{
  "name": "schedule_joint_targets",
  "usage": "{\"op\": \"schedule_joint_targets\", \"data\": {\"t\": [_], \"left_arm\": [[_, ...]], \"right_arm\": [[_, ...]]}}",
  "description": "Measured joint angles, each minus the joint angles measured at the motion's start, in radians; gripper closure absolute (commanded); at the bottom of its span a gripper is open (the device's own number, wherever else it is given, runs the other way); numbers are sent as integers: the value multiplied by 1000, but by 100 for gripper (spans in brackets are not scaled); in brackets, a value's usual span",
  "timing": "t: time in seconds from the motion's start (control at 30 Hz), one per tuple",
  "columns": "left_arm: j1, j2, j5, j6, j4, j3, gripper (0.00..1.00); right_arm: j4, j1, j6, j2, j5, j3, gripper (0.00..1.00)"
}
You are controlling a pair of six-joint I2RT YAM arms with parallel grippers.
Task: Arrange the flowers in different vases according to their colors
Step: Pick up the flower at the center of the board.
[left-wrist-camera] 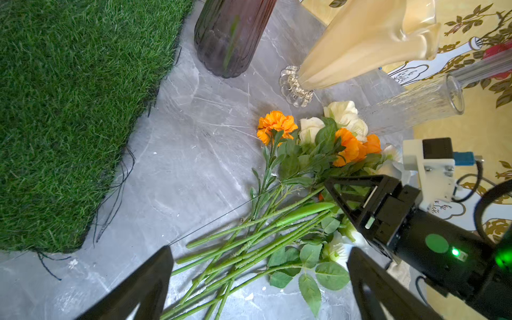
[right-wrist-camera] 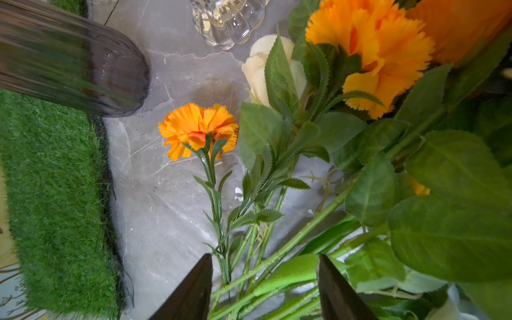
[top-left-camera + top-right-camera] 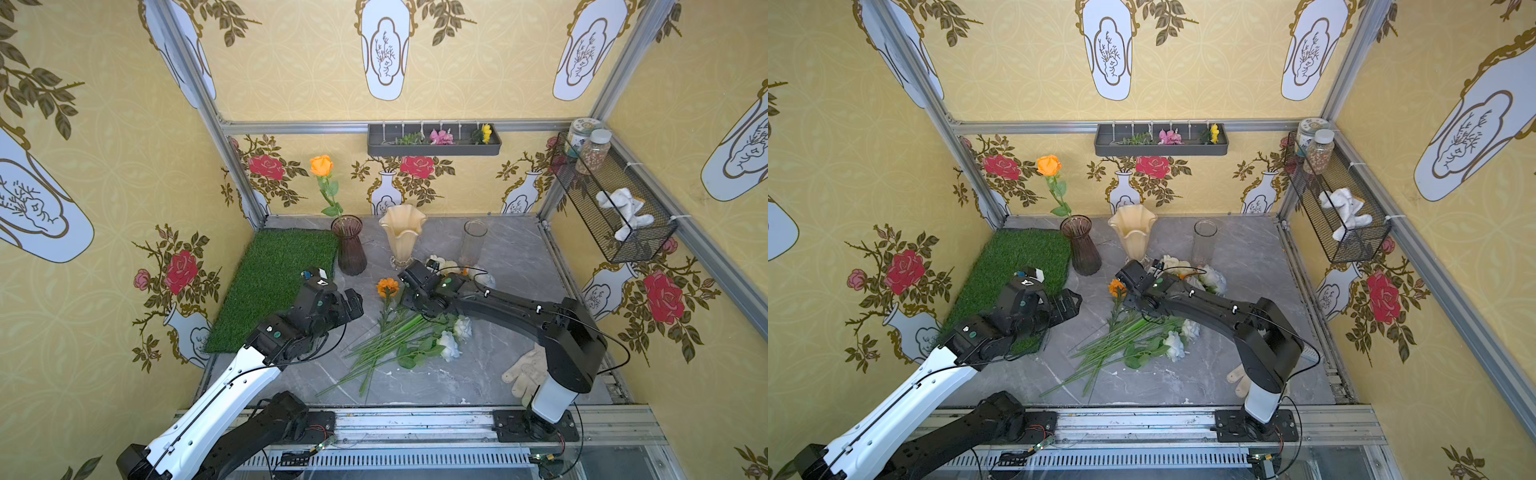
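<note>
Mid-pick: my right end effector is half-open above the stems, left end effector wide; next I pinch only the marigold stem.

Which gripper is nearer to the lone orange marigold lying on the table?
Right. The right gripper is above the stems, close beside the marigold. The left gripper hangs open farther off, toward the grass mat.

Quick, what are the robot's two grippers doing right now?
Left gripper: wide open, holding nothing.
Right gripper: open, jaws above the long green flower stems, not clamped on them.
</note>
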Motion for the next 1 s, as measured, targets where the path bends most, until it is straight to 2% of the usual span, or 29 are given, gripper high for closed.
{"op": "schedule_joint_targets", "data": {"t": [0.3,0.43,0.57,0.73,1.0], "left_arm": [[0,-16,67,23,-15,-41,0],[0,-33,85,30,-16,-53,0],[0,-49,110,45,-34,-21,0],[0,-50,114,88,-81,45,0],[-5,-84,115,116,-112,19,0]], "right_arm": [[-13,1,31,114,8,74,45],[-18,1,52,151,8,97,50],[-19,0,60,176,10,109,52],[-25,-5,84,203,32,127,59],[-40,-16,109,243,46,155,58]]}}
